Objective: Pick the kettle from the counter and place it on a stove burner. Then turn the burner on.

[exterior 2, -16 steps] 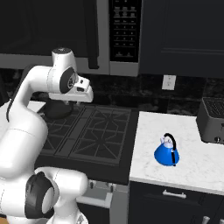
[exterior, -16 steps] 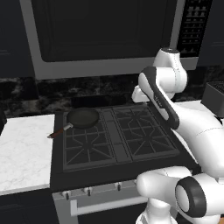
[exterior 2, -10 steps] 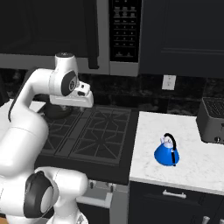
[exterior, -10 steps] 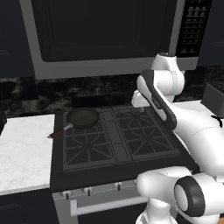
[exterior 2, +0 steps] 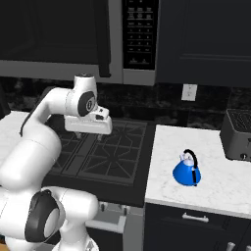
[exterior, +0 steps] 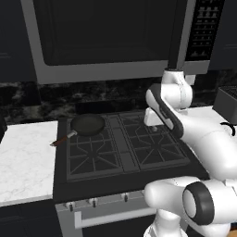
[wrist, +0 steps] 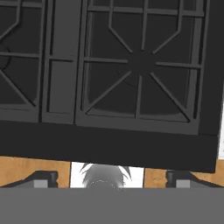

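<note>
Dark kitchen: black cabinets, black marbled backsplash, microwave (exterior 2: 139, 37) over the cooktop (exterior: 122, 143). White marble tabletop (exterior 2: 211, 171) flanks the range on both sides. Toaster (exterior 2: 238, 135) at the far right edge. Frying pan (exterior: 87, 125) on the rear left grate. Stove burner (wrist: 140, 65) lies directly beneath the fingers (wrist: 111, 178), spread wide, grasping nothing. Kettle (exterior 2: 187, 169) upright on the right tabletop, well apart from the arm.

The white marble counter (exterior 2: 215, 181) carries the blue kettle (exterior 2: 187, 169) and a toaster (exterior 2: 238, 135). A frying pan (exterior: 86, 125) sits on the stove's grate (exterior: 125, 148)
</note>
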Controlling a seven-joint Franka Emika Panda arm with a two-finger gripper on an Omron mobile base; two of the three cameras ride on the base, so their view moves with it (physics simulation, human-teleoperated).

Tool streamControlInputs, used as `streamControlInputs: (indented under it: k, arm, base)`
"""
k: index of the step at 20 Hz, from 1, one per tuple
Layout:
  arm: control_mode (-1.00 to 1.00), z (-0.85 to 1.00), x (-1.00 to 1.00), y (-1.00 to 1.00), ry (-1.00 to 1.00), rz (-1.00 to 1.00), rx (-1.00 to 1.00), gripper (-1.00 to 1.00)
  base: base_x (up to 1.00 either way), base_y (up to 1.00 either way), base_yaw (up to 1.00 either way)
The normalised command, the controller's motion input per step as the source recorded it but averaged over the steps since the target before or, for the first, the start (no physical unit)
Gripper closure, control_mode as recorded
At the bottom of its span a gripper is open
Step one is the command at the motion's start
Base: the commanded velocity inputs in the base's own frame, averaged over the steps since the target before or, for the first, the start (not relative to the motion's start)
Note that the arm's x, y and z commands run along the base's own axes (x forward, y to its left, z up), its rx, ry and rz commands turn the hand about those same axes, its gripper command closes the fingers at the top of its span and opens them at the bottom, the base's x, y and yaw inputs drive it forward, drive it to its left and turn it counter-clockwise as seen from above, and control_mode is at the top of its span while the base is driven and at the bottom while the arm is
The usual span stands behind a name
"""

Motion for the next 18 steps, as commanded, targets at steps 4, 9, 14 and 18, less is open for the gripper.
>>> streamControlInputs:
  k: [4, 9, 14, 18]
  arm:
    - [-1.0, -0.01, -0.29, -0.83, 0.02, 0.0, 0.0, -1.0]
    - [-1.0, 0.0, -0.31, -0.83, 0.0, 0.0, -0.01, -1.0]
    - [-1.0, 0.0, -0.24, -0.76, 0.0, 0.0, -0.04, -1.0]
    - [-1.0, 0.13, -0.1, -0.7, -0.03, 0.0, -0.03, -1.0]
  base:
    - [0.0, 0.0, 0.0]
    - [0.0, 0.0, 0.0]
    - [0.0, 0.0, 0.0]
    - [0.0, 0.0, 0.0]
